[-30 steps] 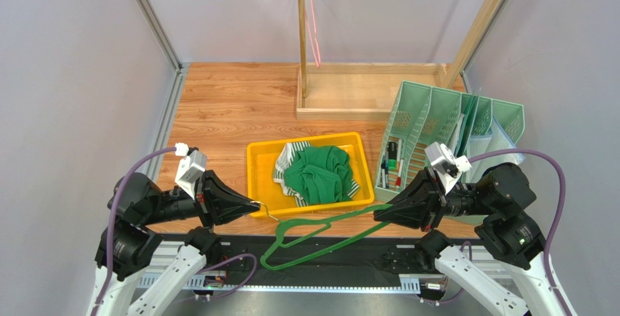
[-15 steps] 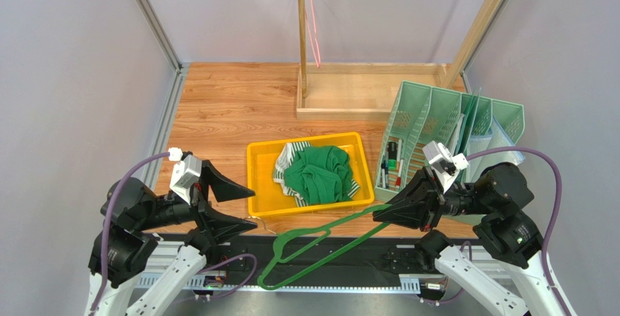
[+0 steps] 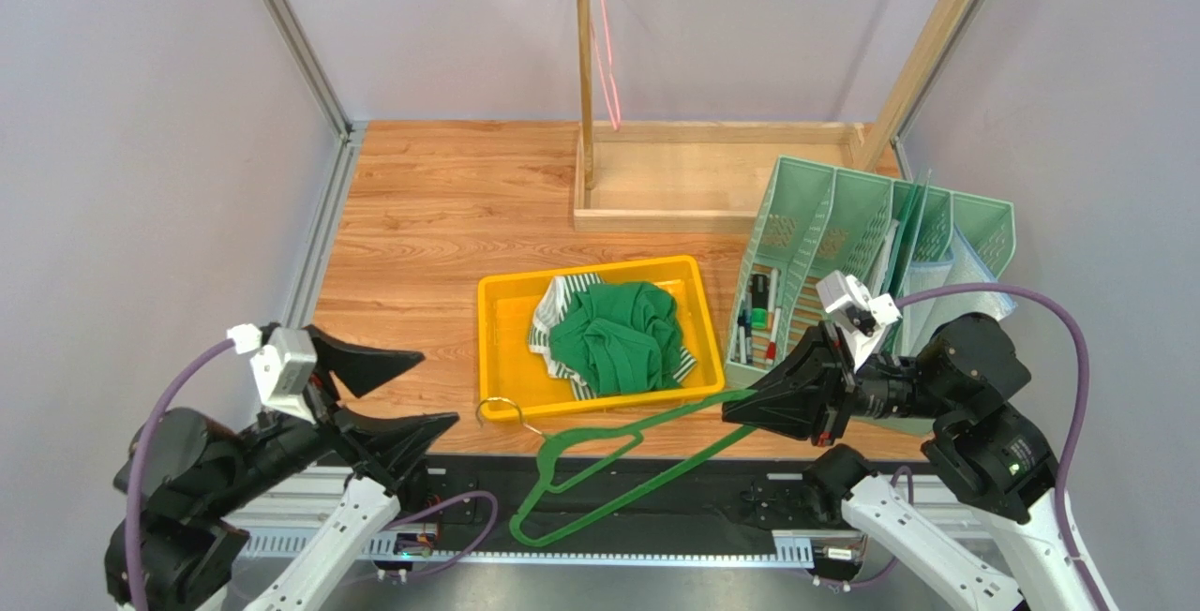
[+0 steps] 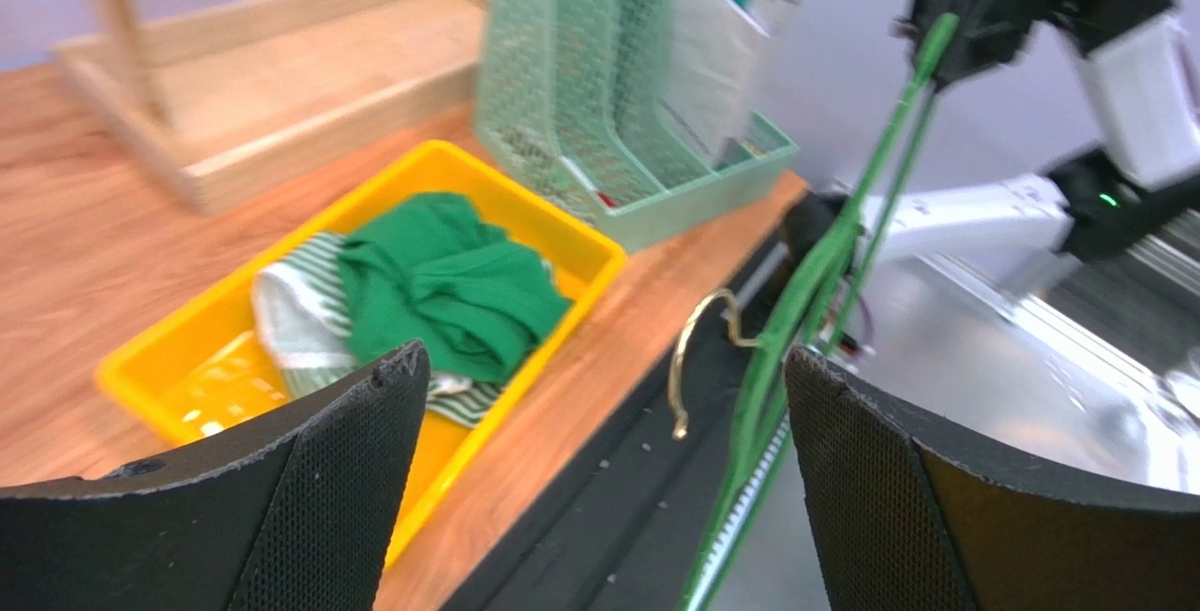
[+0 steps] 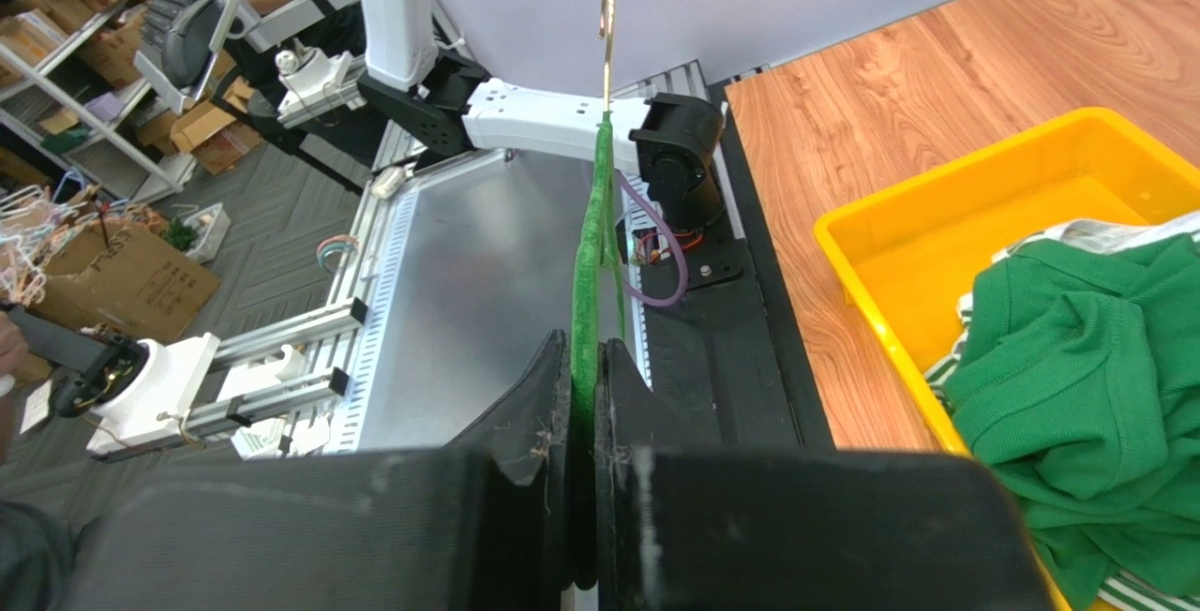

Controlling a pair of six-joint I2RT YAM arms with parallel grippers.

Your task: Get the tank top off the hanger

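Surface: a wooden table (image 3: 437,204) between grey walls, with a yellow tray (image 3: 496,344) near its front edge.
Right gripper (image 3: 735,412): was clamped on one end of the green hanger (image 5: 586,274), just in front of the tray.
Left gripper (image 3: 434,388): was spread wide and empty, off the tray's front-left corner.
Tank top (image 3: 616,334): lay bunched inside the tray, clear of the hanger.
Progress: the removal looked done; only setting the hanger down seemed left.
Hidden: the folds beneath the heap could not be made out.

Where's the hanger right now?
Top view, bottom centre: hanger pinched in the right tool, just near-side of the yellow tray holding the tank top.
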